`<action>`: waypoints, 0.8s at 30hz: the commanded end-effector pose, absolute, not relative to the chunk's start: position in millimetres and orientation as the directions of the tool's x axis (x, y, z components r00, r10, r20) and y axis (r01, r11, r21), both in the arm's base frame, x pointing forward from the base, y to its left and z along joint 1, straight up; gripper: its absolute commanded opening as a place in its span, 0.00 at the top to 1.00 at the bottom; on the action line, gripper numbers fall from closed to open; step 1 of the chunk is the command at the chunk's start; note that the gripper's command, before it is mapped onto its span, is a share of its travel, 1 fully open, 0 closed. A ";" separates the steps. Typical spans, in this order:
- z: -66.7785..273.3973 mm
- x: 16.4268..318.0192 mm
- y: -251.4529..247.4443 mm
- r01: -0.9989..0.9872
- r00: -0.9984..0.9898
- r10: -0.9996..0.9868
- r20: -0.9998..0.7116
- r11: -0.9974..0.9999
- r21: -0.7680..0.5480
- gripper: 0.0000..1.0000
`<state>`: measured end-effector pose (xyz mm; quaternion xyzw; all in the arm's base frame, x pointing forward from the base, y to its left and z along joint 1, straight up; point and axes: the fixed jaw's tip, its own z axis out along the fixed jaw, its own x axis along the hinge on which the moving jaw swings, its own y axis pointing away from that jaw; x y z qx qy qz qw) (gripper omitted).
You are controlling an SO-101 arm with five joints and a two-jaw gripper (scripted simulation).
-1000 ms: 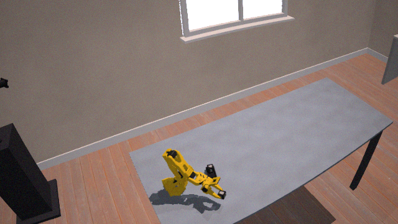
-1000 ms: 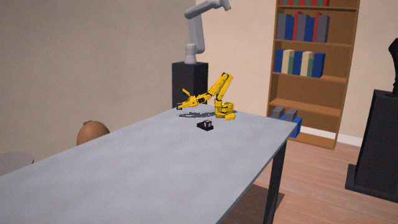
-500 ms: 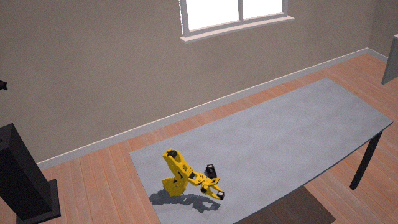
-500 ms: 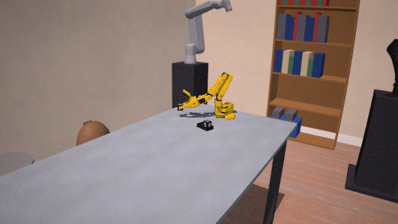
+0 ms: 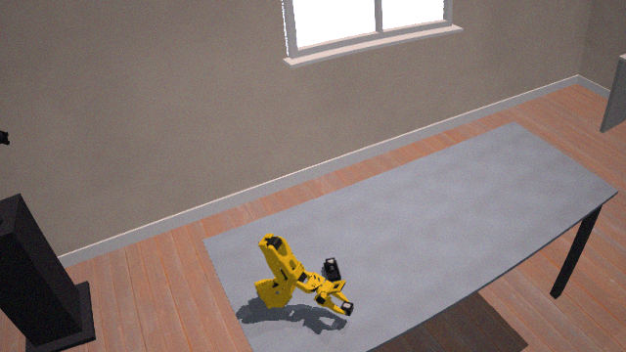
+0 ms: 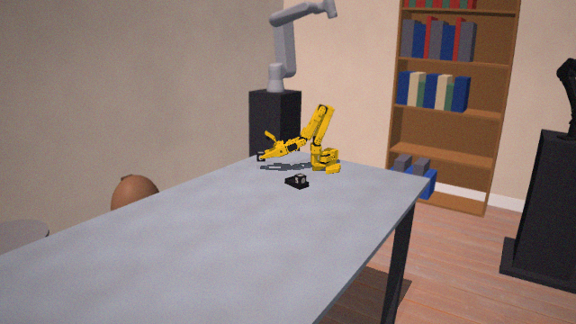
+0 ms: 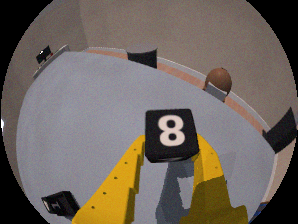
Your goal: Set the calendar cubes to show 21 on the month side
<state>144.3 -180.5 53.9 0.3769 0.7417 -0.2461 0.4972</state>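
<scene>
My gripper [image 7: 172, 156] is shut on a black calendar cube [image 7: 172, 135] whose face toward the wrist camera shows a white 8. In the top view the held cube [image 5: 347, 308] hangs just above the table near its front edge. In the exterior view the cube [image 6: 258, 157] is at the tips of the yellow arm, low over the table's far end. The black tray [image 5: 334, 271] stands flat on the table beside the arm and holds the other cube, with a light face up [image 6: 298, 180]. The tray also shows at the lower left of the wrist view [image 7: 59, 204].
The yellow arm base [image 5: 274, 290] stands at the near-left end of the long grey table. A black pedestal [image 5: 29, 274] stands on the floor at the left. A bookshelf [image 6: 450, 90] and a grey robot arm [image 6: 283, 45] stand beyond the table.
</scene>
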 end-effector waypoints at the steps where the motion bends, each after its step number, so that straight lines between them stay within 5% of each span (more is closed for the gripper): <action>1: 57.5 144.1 -182.7 0.806 -0.211 0.290 -0.934 0.592 0.001 1.00; 24: 50.7 144.1 -182.8 0.806 -0.211 0.290 -0.934 0.592 0.001 1.00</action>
